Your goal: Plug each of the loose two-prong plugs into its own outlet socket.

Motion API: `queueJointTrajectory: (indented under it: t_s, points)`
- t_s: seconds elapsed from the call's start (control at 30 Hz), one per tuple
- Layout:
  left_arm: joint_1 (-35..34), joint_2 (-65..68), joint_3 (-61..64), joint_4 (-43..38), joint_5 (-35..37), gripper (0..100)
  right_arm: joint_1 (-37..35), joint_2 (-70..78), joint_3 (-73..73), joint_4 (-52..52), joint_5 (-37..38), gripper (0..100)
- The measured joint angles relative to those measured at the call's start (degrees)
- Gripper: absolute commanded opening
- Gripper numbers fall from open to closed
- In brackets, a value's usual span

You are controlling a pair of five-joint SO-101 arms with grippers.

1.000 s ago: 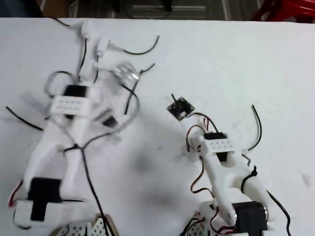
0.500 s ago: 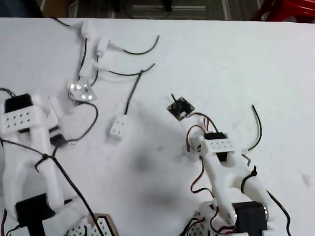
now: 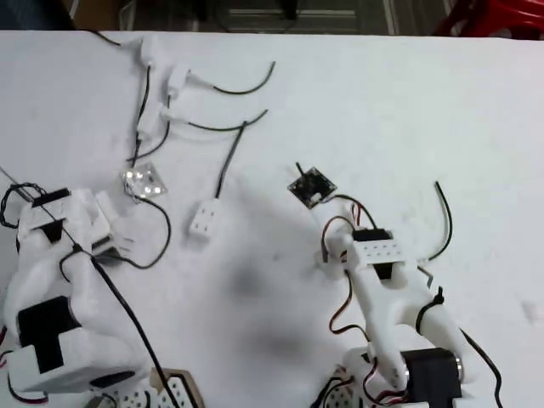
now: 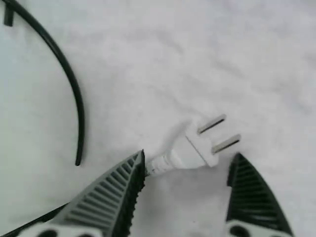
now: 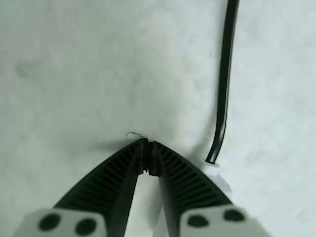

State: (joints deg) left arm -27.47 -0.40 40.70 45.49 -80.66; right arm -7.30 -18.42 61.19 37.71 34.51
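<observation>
Left arm [image 3: 53, 280] has drawn back, its spread fingers [image 4: 118, 192] flanking a two-prong plug [image 4: 197, 148].

The cord of the plug [image 4: 200, 148] is hidden behind a finger [image 4: 111, 197] of the left tool [image 4: 189, 160]; a black cable [image 4: 80, 118] is cut off by the frame edge.

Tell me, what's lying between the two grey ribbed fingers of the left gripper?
A white two-prong plug lies on the white table, between the left gripper's open fingers. The left wrist view shows it.
</observation>
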Motion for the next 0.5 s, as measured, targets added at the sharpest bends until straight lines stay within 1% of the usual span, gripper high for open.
queueJointTrajectory:
  t_s: [0.1,0.37,0.5]
  points:
    - [0.00,4.31,-0.97,0.26,0.00,2,0.00,0.00,0.00,0.00,0.00,2.0]
    - [0.53,12.92,-11.16,0.00,0.00,3,0.00,0.00,0.00,0.00,0.00,2.0]
    - [1.14,13.98,-12.22,0.44,0.00,3,0.00,0.00,0.00,0.00,0.00,2.0]
